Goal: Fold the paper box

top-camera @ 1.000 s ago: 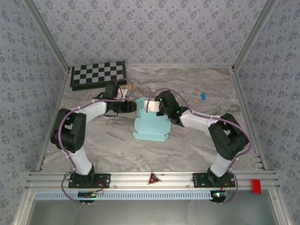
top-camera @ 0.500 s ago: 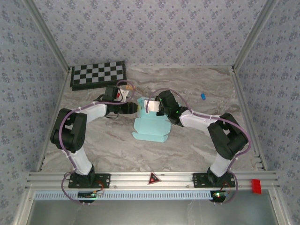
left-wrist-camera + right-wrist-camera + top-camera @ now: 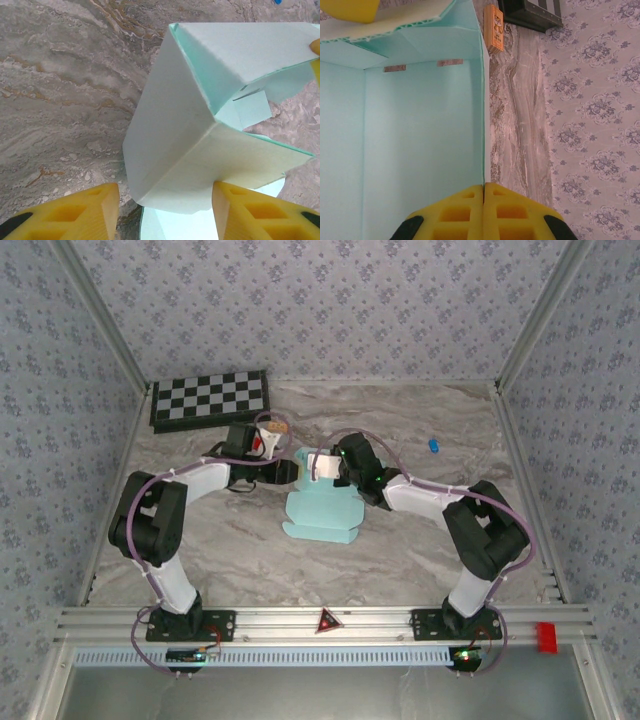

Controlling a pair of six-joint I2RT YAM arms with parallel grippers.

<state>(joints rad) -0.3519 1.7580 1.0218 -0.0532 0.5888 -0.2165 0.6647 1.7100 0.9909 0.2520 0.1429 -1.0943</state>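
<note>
We see the paper box (image 3: 322, 508) sitting mid-worktop (image 3: 400, 550), partly folded. The left arm (image 3: 190, 480) bends in from the box's left, and its claw (image 3: 162, 192) stands half open astride a folded corner, one finger clear of the card. The right arm (image 3: 420, 495) reaches in from the box's right, its claw (image 3: 483, 187) pinched tight on a raised wall's edge. A checkerboard (image 3: 210, 398) lies beyond the box, to the left.
</note>
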